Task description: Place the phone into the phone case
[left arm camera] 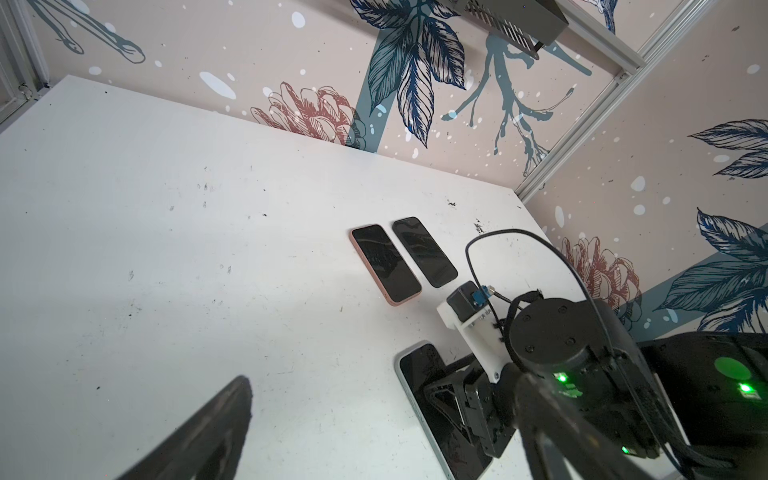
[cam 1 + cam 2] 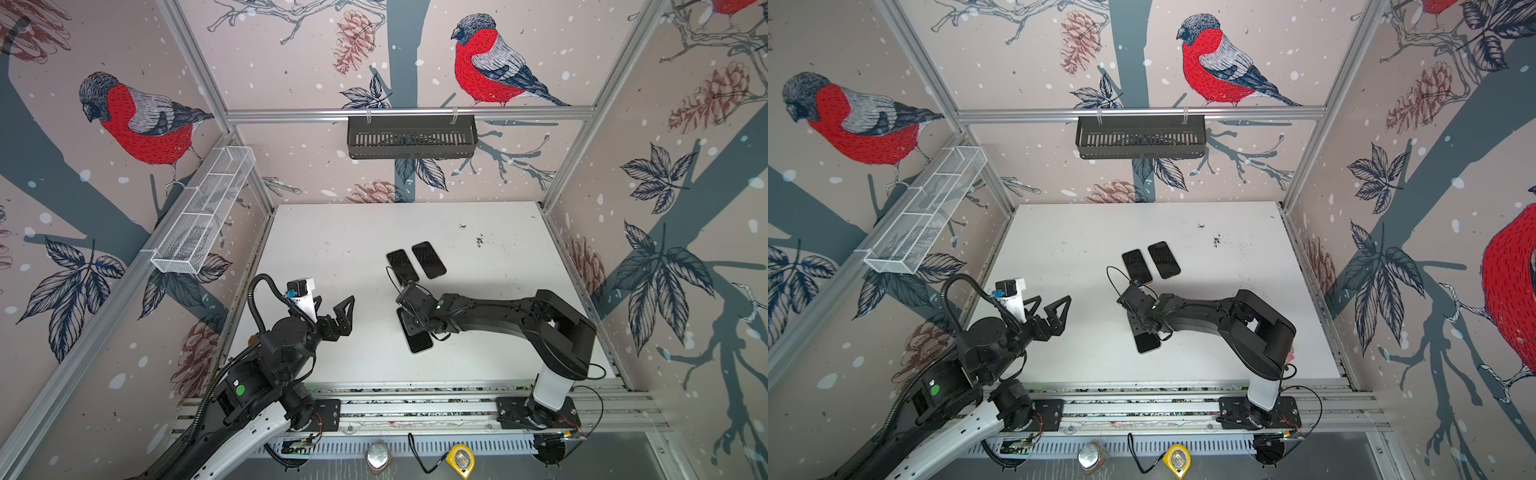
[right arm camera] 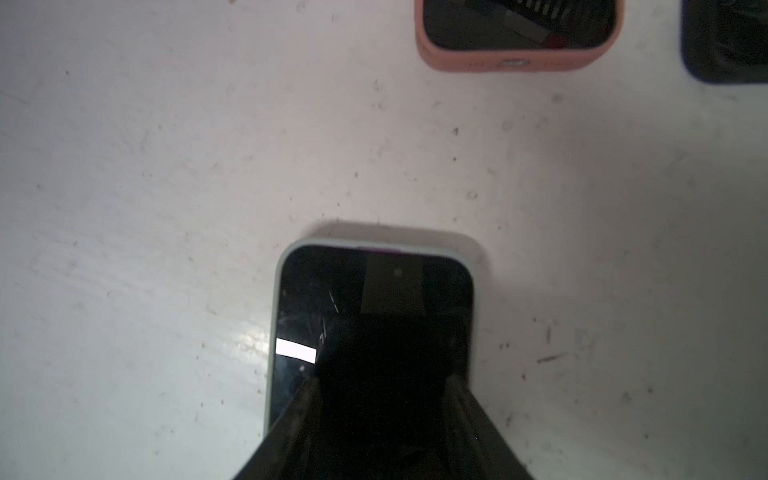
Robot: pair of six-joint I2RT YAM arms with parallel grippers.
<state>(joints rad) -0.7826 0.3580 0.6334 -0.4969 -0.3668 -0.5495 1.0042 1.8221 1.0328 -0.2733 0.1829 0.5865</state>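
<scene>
Right wrist view: right tool [image 3: 380, 374], half-spread, sits on the phone [image 3: 374, 286] — likely pressing it into its pale phone case [image 3: 275, 303] — while left tool [image 2: 334, 307] hangs wide open, well apart from it.

Phone [image 3: 374, 291], black screen up w/ faint scratches, sits in pale mint case [image 3: 276, 291], flat on white table [image 2: 332, 249], front-centre, slightly angled, partly hidden by right gripper.

The left arm [image 2: 266, 374] is folded back near its base, and the left gripper [image 2: 332, 306] is raised and held roughly level with its jaws spread wide. The right arm [image 2: 498, 313] stretches low toward the middle with its wrist bent down. The right gripper [image 3: 384, 374] points downward, its 2 fingers [image 3: 291, 415] partly parted.
</scene>
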